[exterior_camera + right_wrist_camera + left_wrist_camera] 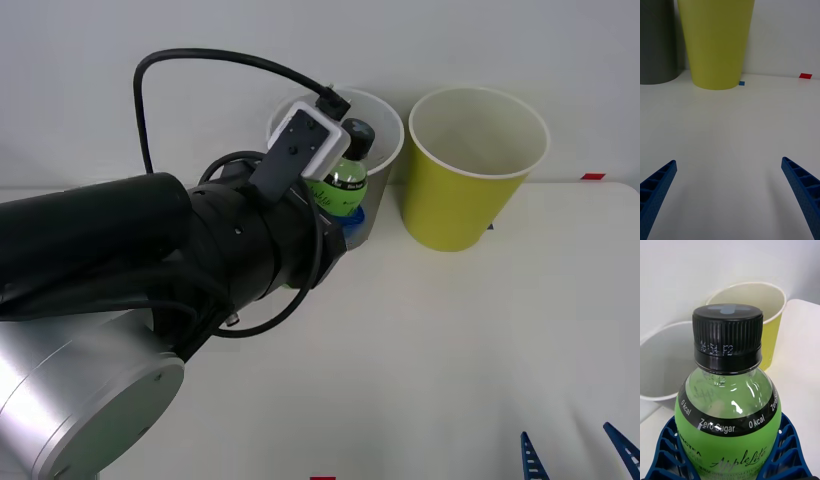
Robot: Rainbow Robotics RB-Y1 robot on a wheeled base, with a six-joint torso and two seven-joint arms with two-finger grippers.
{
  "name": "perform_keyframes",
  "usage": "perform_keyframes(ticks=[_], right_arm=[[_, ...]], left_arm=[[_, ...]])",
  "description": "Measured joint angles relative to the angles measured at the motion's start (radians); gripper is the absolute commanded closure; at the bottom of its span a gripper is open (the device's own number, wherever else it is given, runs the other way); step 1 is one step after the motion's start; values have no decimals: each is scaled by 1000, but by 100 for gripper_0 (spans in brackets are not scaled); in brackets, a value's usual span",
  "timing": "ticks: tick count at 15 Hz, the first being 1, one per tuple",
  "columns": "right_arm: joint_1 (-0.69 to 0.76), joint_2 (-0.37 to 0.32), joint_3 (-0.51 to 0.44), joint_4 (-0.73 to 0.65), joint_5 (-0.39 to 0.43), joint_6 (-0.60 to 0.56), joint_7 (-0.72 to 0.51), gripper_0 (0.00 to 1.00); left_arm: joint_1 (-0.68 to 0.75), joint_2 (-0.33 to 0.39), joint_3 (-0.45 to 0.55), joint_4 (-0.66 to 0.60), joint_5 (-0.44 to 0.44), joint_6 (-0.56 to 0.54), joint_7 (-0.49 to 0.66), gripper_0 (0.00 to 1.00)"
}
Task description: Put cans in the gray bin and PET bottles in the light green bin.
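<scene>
From the front, the left gripper clamps the bottle upright before the gray bin, beside the green bin. The right gripper hangs wide over the table. Left wrist: fingers hug the bottle's label.

The scene was bright and evenly lit from above, with only soft, faint shadows on the white table. Small glare spots shone on the PET bottle near the lens. The two bins behind it looked slightly soft, and the rest was sharp.
</scene>
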Motion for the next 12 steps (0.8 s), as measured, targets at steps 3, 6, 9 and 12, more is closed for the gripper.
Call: perform_keyframes(ticks=[3, 6, 9, 12], right_arm=[[0, 0, 0, 0, 0, 0, 0, 3], [0, 0, 0, 0, 0, 0, 0, 3], [0, 0, 0, 0, 0, 0, 0, 3], [0, 0, 0, 0, 0, 0, 0, 3]], left_arm=[[-83, -32, 27, 27, 3, 1, 20, 100], [-227, -82, 68, 143, 12, 1, 35, 100], [-376, -140, 85, 295, -2, -8, 48, 100], [-455, -180, 87, 427, -23, -114, 66, 100]])
